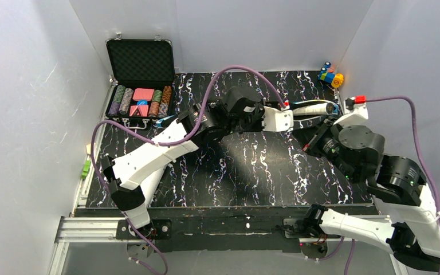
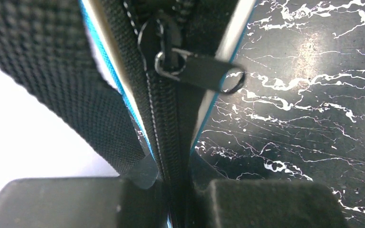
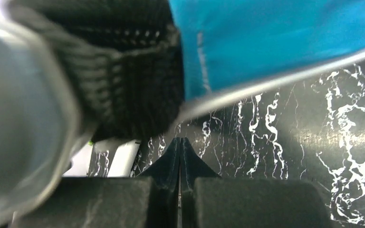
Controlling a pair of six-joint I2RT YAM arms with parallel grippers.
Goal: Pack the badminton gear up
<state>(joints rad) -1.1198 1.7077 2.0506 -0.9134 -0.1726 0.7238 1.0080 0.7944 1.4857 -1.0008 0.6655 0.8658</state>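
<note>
The blue bag [image 3: 275,38] fills the top of the right wrist view, its black strap [image 3: 123,71] to the left. In the left wrist view my left gripper [image 2: 183,185] is shut on the bag's closed black zipper seam [image 2: 164,137], just below the slider [image 2: 164,59] and its pull tab [image 2: 209,73]. My right gripper [image 3: 180,156] is shut with nothing in it, fingertips together just under the bag's edge. From above, both grippers, left [image 1: 295,120] and right [image 1: 312,140], meet at the back right and cover the bag; only its blue-edged ends show. A racket's white handle sticks out of the bag; shuttlecocks are hidden.
An open black case of poker chips [image 1: 140,86] stands at the back left. Small coloured toy blocks [image 1: 330,75] sit at the back right corner. White walls close in the marbled black table [image 1: 235,172] on three sides. Purple cables arc over both arms.
</note>
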